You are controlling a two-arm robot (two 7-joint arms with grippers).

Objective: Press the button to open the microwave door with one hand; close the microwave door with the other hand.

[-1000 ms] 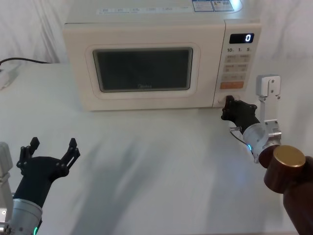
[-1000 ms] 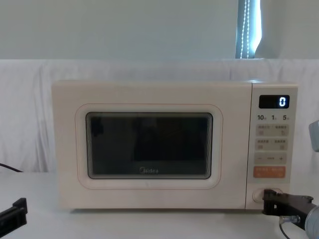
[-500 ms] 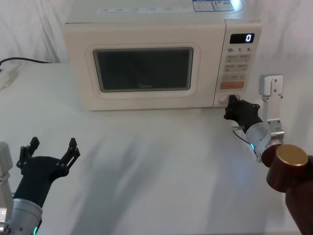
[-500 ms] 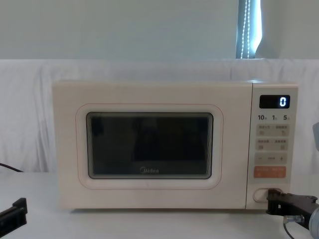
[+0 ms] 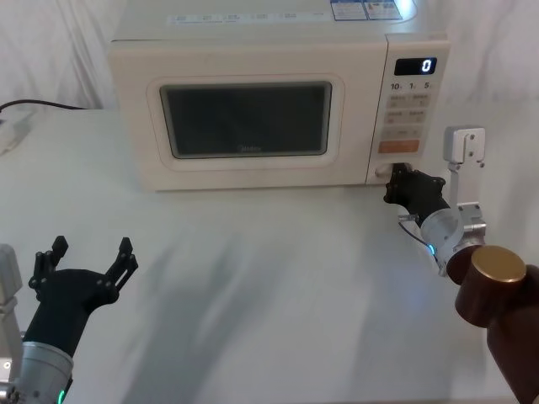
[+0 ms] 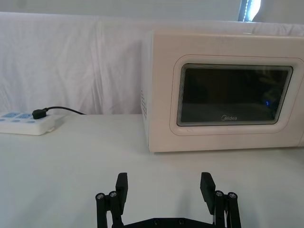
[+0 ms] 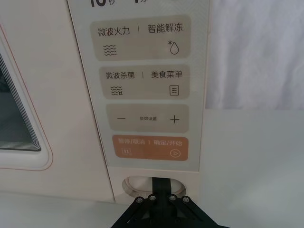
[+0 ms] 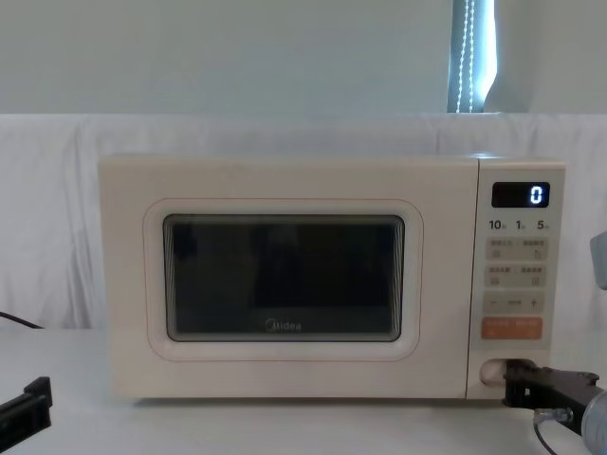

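Note:
The cream microwave door [image 5: 244, 172] with its dark window sits flush in the oven front, also in the chest view [image 8: 285, 365] and the left wrist view [image 6: 237, 130]. The button [image 7: 135, 184] lies at the bottom of the control panel, under the orange key [image 7: 149, 147]. My right gripper [image 7: 161, 183] is shut, with its tip against the button's middle, and it covers part of the button. The head view shows the right gripper [image 5: 394, 179] at the button [image 5: 383, 171], as does the chest view [image 8: 512, 379]. My left gripper [image 5: 84, 263] hovers open near the table's front left.
A white power strip [image 6: 23, 124] with a black cable [image 5: 34, 105] lies at the far left. A white bracket [image 5: 463, 147] stands to the right of the microwave. White cloth hangs behind. Open tabletop lies between my left gripper and the door.
The right gripper has stayed at the button, shifting only slightly. The door has stayed shut. The left arm has not moved.

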